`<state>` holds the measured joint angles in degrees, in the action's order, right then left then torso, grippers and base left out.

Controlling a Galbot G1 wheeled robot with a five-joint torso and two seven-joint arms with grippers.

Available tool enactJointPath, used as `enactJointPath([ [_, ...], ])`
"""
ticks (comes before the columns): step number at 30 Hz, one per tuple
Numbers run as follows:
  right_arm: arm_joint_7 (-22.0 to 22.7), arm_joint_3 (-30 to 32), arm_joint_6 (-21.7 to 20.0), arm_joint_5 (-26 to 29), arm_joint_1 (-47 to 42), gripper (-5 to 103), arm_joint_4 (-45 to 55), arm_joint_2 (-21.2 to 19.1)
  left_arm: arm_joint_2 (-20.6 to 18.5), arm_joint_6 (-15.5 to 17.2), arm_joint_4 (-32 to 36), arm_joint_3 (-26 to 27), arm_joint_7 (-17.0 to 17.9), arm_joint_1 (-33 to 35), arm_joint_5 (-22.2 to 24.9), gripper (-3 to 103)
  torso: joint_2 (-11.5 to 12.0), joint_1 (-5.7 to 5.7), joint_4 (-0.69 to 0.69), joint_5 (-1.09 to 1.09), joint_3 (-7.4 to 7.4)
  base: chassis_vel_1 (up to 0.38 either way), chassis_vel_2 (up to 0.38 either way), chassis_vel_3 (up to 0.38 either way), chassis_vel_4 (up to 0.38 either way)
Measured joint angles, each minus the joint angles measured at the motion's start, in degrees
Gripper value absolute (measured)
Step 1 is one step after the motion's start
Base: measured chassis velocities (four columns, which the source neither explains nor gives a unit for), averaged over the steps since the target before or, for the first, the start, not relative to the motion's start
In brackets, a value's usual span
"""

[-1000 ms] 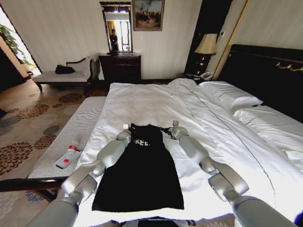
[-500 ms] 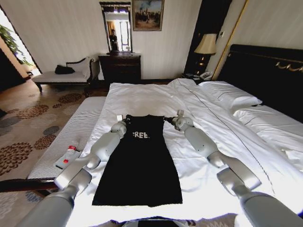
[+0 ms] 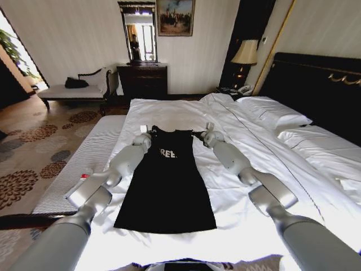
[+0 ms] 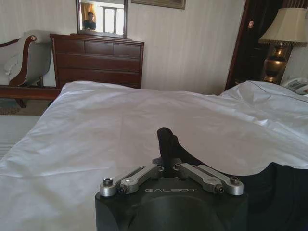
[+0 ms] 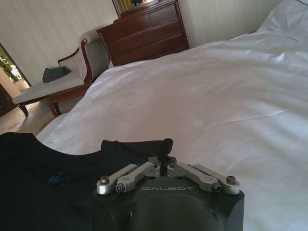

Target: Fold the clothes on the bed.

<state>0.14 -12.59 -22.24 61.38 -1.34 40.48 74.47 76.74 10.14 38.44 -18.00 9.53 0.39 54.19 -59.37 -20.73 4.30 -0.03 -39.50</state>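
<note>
T-shirt [image 3: 168,180] on bed [image 3: 237,152], shoulders seemingly pinched by both grippers

A hotel-style bedroom with pale striped walls, lit by daylight.

A dark wooden dresser [image 3: 142,80] stands against the far wall beneath a mirror [image 3: 137,29] and a framed painting [image 3: 175,17]. A pale chaise [image 3: 76,90] sits near the doorway on floral-patterned carpet [image 3: 34,152], while a shaded lamp [image 3: 246,53] stands on the nightstand.
</note>
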Motion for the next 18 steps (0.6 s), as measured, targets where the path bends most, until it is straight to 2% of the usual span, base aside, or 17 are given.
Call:
enactJointPath([
  [8, 0.27, 1.19, 1.81, -2.33, -4.19, 1, 5.88, -1.99, -1.44, -0.21, 4.81, 1.39, 1.65, 4.97, -2.42, 2, 0.00, 0.00, 0.05, 0.01, 0.00, 0.000, 0.000, 0.000, 0.000],
  [12, 2.62, 3.55, 2.84, -2.62, -9.61, 1, 15.50, -5.19, -3.48, -0.58, 12.69, 2.60, 4.35, 10.29, -4.13, 2, 0.00, 0.00, 0.00, 0.01, 0.00, 0.000, 0.000, 0.000, 0.000],
  [14, 2.89, 3.96, 2.90, -2.57, -10.46, 1, 16.95, -5.88, -3.90, -0.57, 14.24, 2.64, 4.74, 11.09, -4.19, 2, 0.00, 0.00, -0.01, 0.00, 0.00, 0.000, 0.000, 0.000, 0.000],
  [18, 3.71, 6.19, 3.67, -2.68, -17.38, 1, 26.91, -11.91, -8.57, -0.57, 25.98, 3.09, 7.77, 16.88, -4.32, 2, 0.00, 0.02, 0.06, 0.01, 0.01, 0.000, 0.000, 0.000, 0.000],
])
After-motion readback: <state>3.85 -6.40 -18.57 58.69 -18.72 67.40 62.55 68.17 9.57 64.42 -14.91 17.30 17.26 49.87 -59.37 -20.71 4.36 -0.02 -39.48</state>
